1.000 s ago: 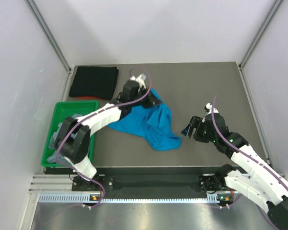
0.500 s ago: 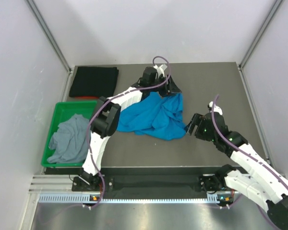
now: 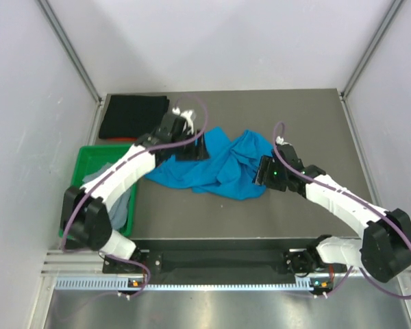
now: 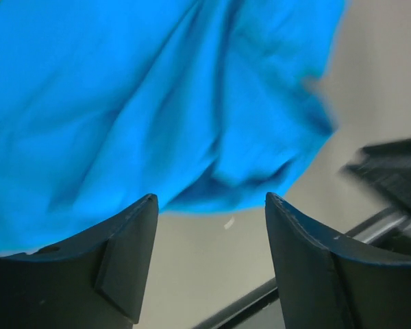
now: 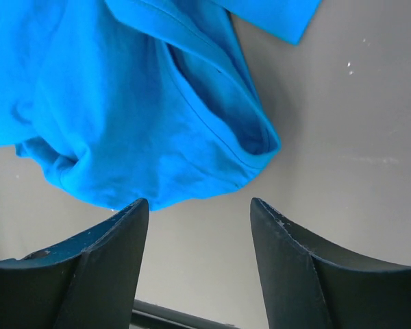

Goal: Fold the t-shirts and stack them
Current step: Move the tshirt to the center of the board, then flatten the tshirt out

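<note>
The bright blue cloth t-shirt (image 3: 216, 168) lies crumpled mid-counter (image 3: 308, 116); the folded black cloth t-shirt (image 3: 133, 116) lies at the far left corner. The left end effector (image 4: 209, 199) is above the blue shirt's left part, fingers spread and empty. The right end effector (image 5: 198, 202), likewise spread and empty, is at its right edge.

The left arm (image 3: 123, 175) reaches from the tabletop's (image 3: 315, 116) near-left corner toward its middle. The left gripper (image 4: 210, 205) has its fingers (image 4: 127, 260) spread wide and empty. The right arm (image 3: 335, 199) bends inward. The right gripper (image 5: 198, 212) is also parted and holds nothing.
</note>
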Available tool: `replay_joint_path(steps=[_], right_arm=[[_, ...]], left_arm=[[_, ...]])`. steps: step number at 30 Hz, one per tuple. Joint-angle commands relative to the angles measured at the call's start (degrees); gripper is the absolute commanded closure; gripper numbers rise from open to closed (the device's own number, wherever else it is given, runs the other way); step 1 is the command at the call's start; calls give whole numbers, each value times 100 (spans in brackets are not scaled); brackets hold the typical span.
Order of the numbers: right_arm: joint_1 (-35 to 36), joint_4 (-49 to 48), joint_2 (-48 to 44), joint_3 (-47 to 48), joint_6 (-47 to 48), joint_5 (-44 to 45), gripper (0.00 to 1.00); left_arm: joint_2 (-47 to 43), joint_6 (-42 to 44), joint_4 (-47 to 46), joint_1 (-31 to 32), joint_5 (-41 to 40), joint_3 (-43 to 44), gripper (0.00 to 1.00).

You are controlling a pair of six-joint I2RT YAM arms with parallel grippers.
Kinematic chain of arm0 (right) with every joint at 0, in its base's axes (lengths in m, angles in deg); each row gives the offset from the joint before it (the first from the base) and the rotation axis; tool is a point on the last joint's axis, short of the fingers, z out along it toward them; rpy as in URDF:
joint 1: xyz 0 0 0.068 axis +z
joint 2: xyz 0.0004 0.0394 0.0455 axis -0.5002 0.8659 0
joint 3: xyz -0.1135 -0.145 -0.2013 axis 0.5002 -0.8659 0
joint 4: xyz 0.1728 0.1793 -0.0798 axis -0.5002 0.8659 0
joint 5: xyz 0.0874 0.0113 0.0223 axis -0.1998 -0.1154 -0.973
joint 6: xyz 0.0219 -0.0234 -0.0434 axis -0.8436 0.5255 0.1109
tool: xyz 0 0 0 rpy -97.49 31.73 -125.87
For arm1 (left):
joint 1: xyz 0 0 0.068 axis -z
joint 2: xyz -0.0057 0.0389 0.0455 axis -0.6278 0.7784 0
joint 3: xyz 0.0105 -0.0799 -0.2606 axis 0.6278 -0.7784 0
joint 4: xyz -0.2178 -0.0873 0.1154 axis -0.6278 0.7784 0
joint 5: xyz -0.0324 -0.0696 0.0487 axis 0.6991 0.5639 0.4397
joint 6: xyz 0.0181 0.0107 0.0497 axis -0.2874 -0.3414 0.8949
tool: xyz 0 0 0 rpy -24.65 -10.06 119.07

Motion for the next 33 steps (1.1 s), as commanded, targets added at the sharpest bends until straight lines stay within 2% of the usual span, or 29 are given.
replay_joint_path(steps=[1, 7, 12, 17, 21, 27, 30, 33], right_arm=[[-41, -229, 129, -1, -699, 63, 39], [-41, -607, 288, -537, -1510, 274, 38], [-50, -897, 332, -793, -1660, 520, 38], [-111, -1205, 569, -890, -1678, 661, 38], [-181, -1460, 753, -925, -1616, 679, 44], [-418, -1679, 991, -995, -1616, 337, 58], [-743, -1506, 974, -891, -1468, 186, 98], [-1261, -935, 782, -523, -1135, 414, 100]], left_arm=[[-626, 209, 318, 30, -737, -1056, 31], [-620, 103, 414, 30, -1043, -1663, 32], [-330, -90, 309, 3, -1537, -1796, 29], [-5, -380, 10, -128, -1414, -1936, 30], [206, -600, -139, -295, -1502, -1928, 32], [418, -512, -640, -568, -721, -1858, 32], [417, -433, -658, -568, -605, -1683, 33], [496, -337, -404, -568, -570, -1261, 34]])
